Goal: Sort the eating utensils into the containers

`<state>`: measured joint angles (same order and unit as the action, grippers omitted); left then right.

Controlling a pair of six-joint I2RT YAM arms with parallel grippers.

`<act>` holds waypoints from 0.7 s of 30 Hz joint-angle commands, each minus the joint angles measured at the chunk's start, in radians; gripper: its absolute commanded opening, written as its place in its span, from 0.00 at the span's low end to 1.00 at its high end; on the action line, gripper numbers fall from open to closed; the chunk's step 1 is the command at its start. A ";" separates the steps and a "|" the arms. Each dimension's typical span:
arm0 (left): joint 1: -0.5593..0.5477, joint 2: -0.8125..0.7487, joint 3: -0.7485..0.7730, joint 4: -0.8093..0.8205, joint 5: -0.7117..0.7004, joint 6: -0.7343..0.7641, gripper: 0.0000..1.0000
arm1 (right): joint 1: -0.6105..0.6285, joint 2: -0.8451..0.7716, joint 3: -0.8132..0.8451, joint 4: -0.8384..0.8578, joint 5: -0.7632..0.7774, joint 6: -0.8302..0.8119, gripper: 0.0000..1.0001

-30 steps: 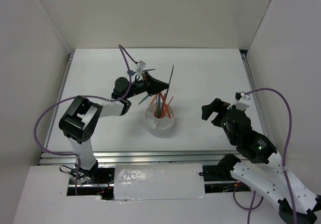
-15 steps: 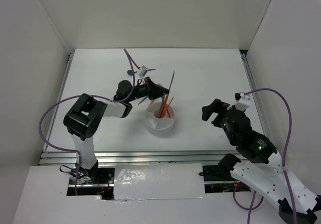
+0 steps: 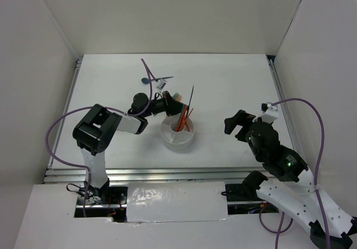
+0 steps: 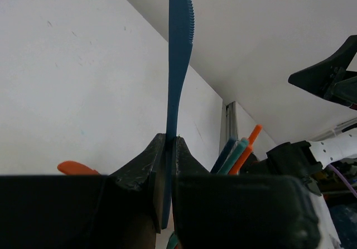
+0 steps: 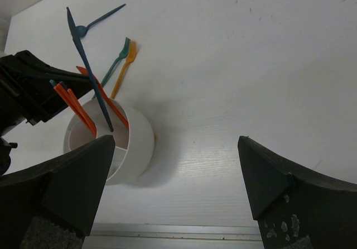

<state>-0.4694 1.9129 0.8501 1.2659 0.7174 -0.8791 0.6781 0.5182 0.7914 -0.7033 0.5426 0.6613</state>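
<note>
My left gripper [image 4: 170,141] is shut on a dark blue serrated knife [image 4: 179,65], which stands nearly upright. Seen from the right wrist, the knife [image 5: 89,70] has its lower end inside the round white holder [image 5: 136,148]. In the overhead view the left gripper [image 3: 173,101] hangs at the holder's [image 3: 178,140] far left rim. Orange utensils [image 5: 75,106] and teal ones [image 4: 235,153] lean in the holder. A blue spoon [image 5: 83,30], a teal fork [image 5: 117,59] and an orange fork [image 5: 126,63] lie on the table behind it. My right gripper [image 5: 176,143] is open and empty, off to the holder's right.
White walls stand round the table on three sides. A metal rail [image 5: 178,236] runs along the near edge. The left arm's purple cable [image 3: 146,70] arcs over the spoon [image 3: 146,81].
The left gripper has come down and towards the holder with the knife, so the knife's tip stands lower. The right arm has not moved.
</note>
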 commanded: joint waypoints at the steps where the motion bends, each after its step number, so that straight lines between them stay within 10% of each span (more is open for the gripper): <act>1: -0.011 0.026 -0.014 0.303 0.027 -0.049 0.00 | 0.009 0.003 0.012 0.002 0.014 0.009 1.00; 11: -0.011 0.015 -0.023 0.294 0.034 -0.040 0.02 | 0.009 0.000 0.012 -0.001 0.020 0.006 1.00; 21: -0.011 -0.058 -0.026 0.141 0.022 0.058 0.37 | 0.009 0.009 0.019 0.004 0.013 -0.003 1.00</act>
<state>-0.4778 1.9171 0.8238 1.2640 0.7311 -0.8890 0.6781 0.5198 0.7914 -0.7036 0.5423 0.6605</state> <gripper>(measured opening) 0.363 0.998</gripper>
